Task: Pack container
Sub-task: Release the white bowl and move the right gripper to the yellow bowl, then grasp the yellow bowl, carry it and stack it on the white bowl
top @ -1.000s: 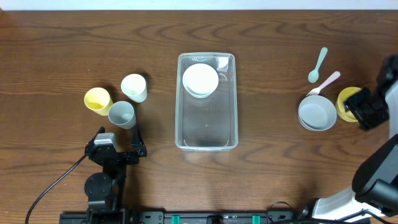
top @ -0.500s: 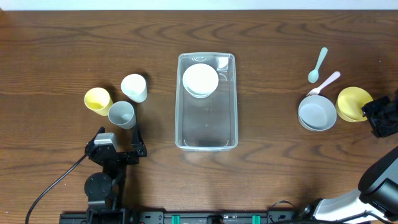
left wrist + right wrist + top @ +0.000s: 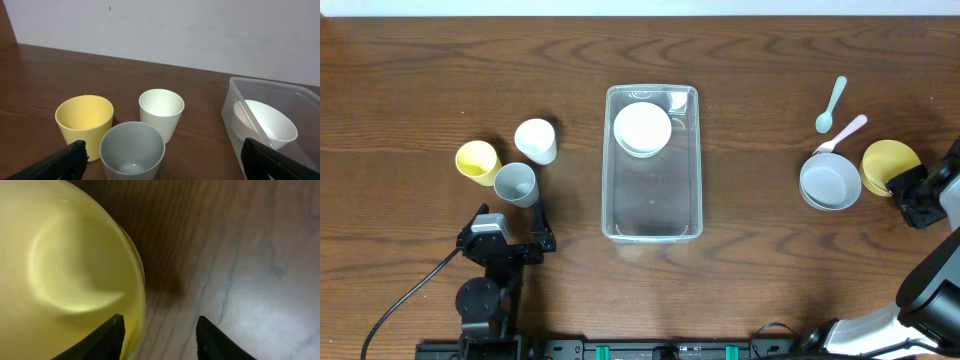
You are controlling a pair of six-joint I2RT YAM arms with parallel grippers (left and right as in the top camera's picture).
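The clear plastic container (image 3: 653,165) stands mid-table and holds a white bowl (image 3: 642,128) at its far end; both also show in the left wrist view, container (image 3: 240,107) and bowl (image 3: 267,122). A yellow bowl (image 3: 885,163) sits at the right, and fills the left part of the right wrist view (image 3: 65,275). My right gripper (image 3: 910,195) is open at that bowl's near right rim, one finger over the bowl and one over the table (image 3: 159,337). My left gripper (image 3: 510,232) is open and empty, just short of the cups (image 3: 160,160).
Yellow (image 3: 477,162), white (image 3: 536,140) and grey (image 3: 516,184) cups stand at the left. A grey bowl (image 3: 830,182), a pink fork (image 3: 844,132) and a mint spoon (image 3: 831,104) lie at the right, beside the yellow bowl.
My right gripper drew back from over the yellow bowl toward the right edge, then came back in to the bowl's near right rim. The left arm has not moved.
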